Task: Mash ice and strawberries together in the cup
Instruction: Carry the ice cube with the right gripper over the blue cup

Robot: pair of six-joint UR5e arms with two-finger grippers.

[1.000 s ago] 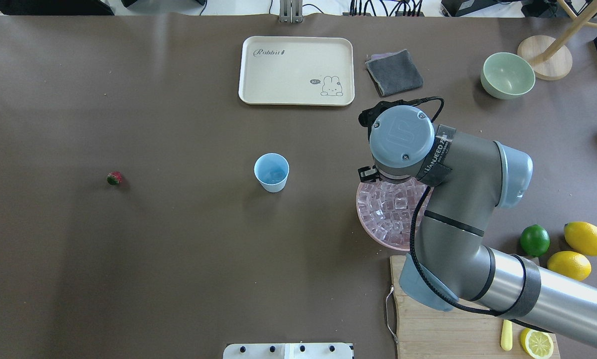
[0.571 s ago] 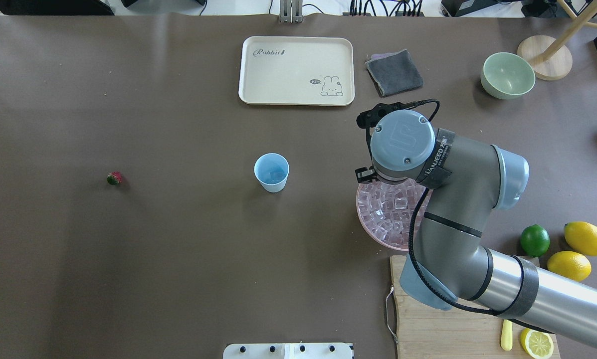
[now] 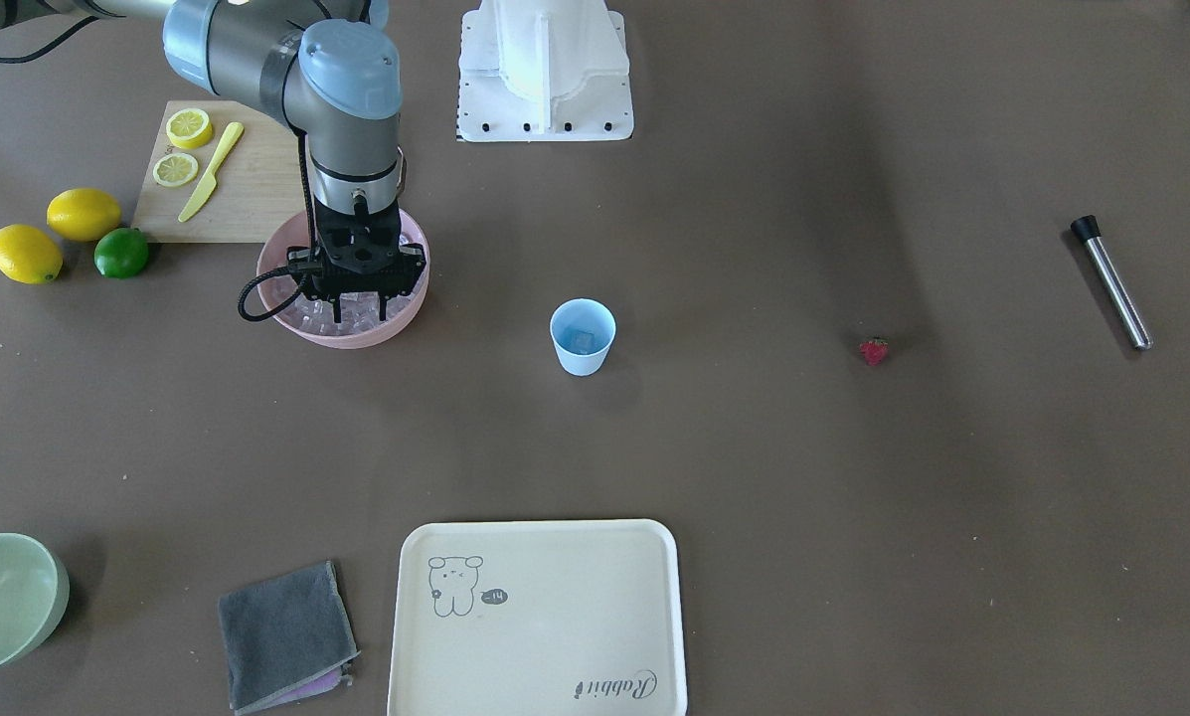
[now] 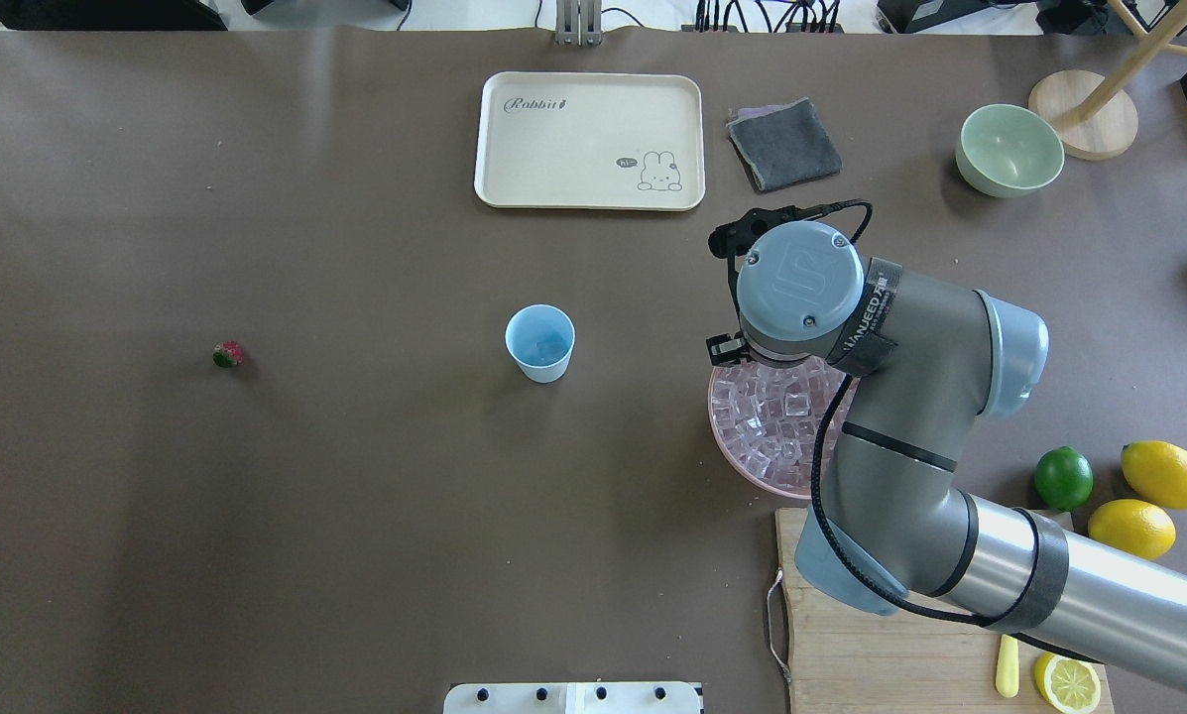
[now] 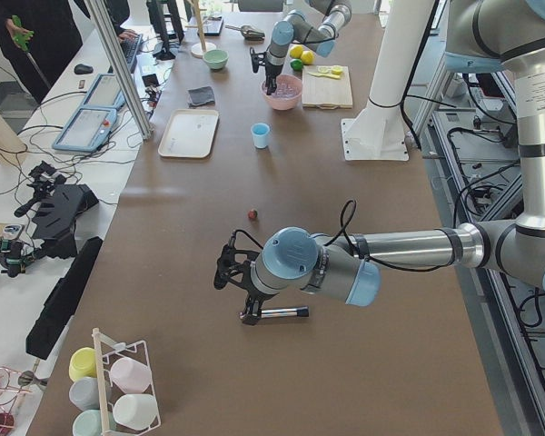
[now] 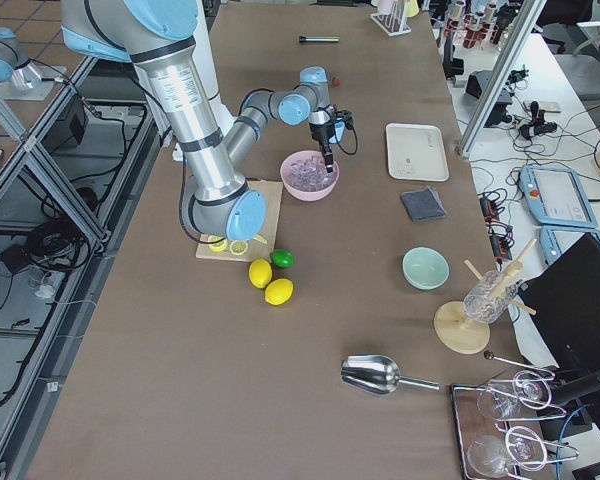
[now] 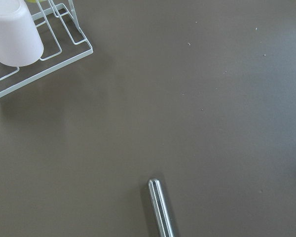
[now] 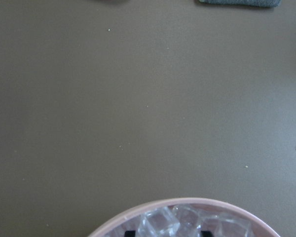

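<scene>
The light-blue cup (image 4: 539,342) stands mid-table with an ice cube (image 3: 583,341) inside. Far to its left in the overhead view lies the small red strawberry (image 4: 227,354), alone on the mat. More ice (image 4: 767,416) fills the pink bowl (image 3: 356,336). My right gripper (image 3: 361,306) points straight down into that bowl, open, with cubes around its fingertips (image 8: 129,233). My left gripper (image 5: 250,313) hovers over a steel muddler (image 7: 160,210) at the table's far left end. It shows only in the exterior left view, so I cannot tell its state.
A cream tray (image 4: 589,139), grey cloth (image 4: 783,144) and pale green bowl (image 4: 1008,149) sit along the far side. A cutting board (image 4: 881,654) with lemon slices and a knife, a lime (image 4: 1063,478) and two lemons are near the right arm. A cup rack (image 7: 34,54) stands by the muddler.
The right arm's wrist has shifted slightly toward the pink bowl. The cup and the strawberry have not moved.
</scene>
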